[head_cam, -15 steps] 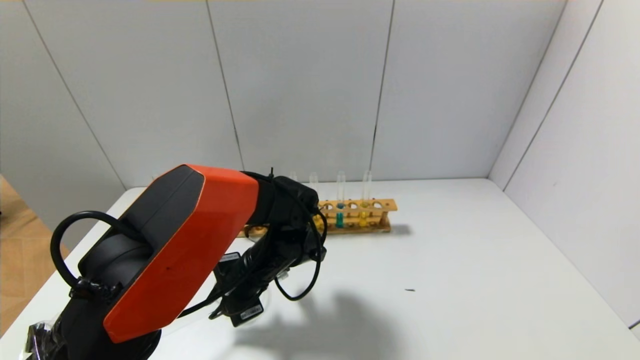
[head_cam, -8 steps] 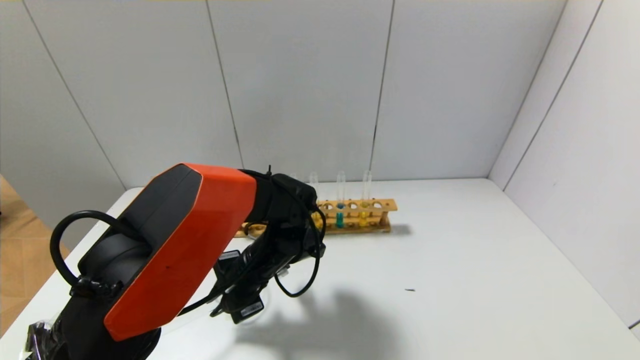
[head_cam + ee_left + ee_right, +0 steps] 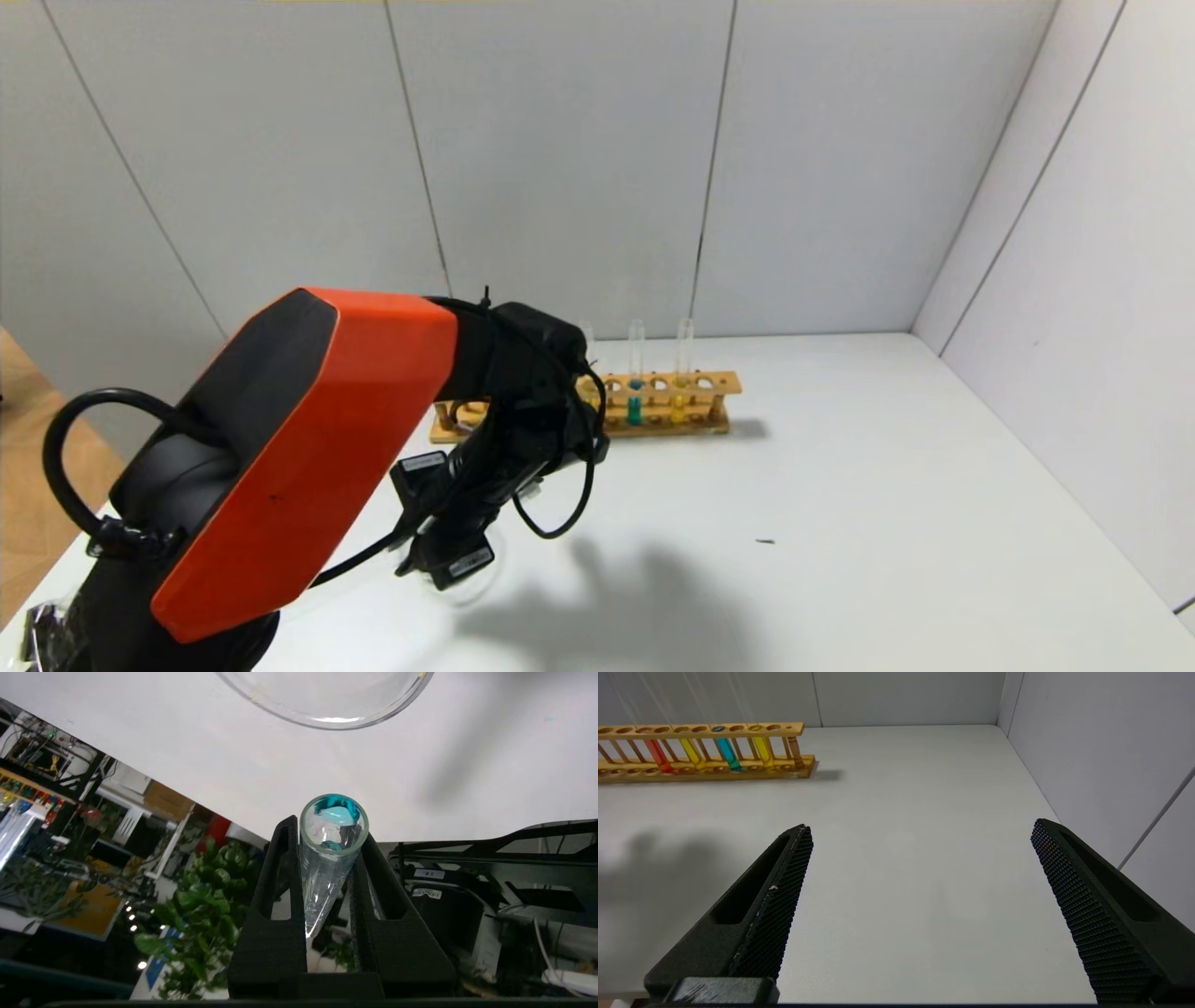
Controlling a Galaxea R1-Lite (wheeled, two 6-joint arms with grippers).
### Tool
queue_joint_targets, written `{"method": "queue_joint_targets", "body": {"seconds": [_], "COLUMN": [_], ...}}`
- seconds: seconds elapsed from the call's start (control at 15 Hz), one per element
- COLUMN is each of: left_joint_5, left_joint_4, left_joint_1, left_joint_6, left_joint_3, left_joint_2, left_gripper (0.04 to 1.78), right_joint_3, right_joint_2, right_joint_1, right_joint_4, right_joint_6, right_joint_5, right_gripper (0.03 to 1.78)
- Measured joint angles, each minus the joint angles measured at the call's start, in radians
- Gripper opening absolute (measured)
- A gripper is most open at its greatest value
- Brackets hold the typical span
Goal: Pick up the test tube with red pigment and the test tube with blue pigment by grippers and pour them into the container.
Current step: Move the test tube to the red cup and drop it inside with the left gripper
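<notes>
The left jaws are clenched on a glass test tube [image 3: 322, 882], one black jaw pressed against each side of it. Its open mouth faces the wrist camera, and teal-blue liquid shows inside the glass. Just beyond the mouth, and apart from it, is the curved rim of a clear glass dish [image 3: 327, 720], which sits on the white table [image 3: 840, 523]. In the head view these jaws hang low over the near left part of the table, under the wrist and looped black cables, with the arm's orange shell [image 3: 308, 448] filling the foreground.

The right jaws are released and stand wide apart, holding nothing, above bare table well to the right of the tubes.

At the back of the table, near the wall, stands a wooden rack [image 3: 714, 772]. The right wrist view shows four tubes leaning in it in a row: a red test tube [image 3: 657, 756], a yellow one [image 3: 692, 755], a blue test tube [image 3: 727, 755] and another yellow one [image 3: 763, 752]. In the head view the left arm hides the red one.
</notes>
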Motion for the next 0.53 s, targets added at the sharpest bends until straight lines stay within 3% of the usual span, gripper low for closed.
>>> {"method": "queue_joint_targets", "body": {"seconds": [0.33, 0.53], "left_joint_5": [0.002, 0.006], "left_joint_4": [0.001, -0.053], "left_joint_1": [0.003, 0.060], "left_joint_6": [-0.042, -0.082], "left_joint_3": [-0.032, -0.027], "left_joint_2": [-0.173, -0.291], "left_gripper": [0.31, 0.31], "right_joint_3": [0.000, 0.000], "right_joint_2": [0.000, 0.000], "right_joint_1": [0.000, 0.000], "right_joint_4": [0.000, 0.000], "right_joint_6": [0.000, 0.000], "right_joint_5": [0.000, -0.001], "right_gripper": [1.71, 1.71]}}
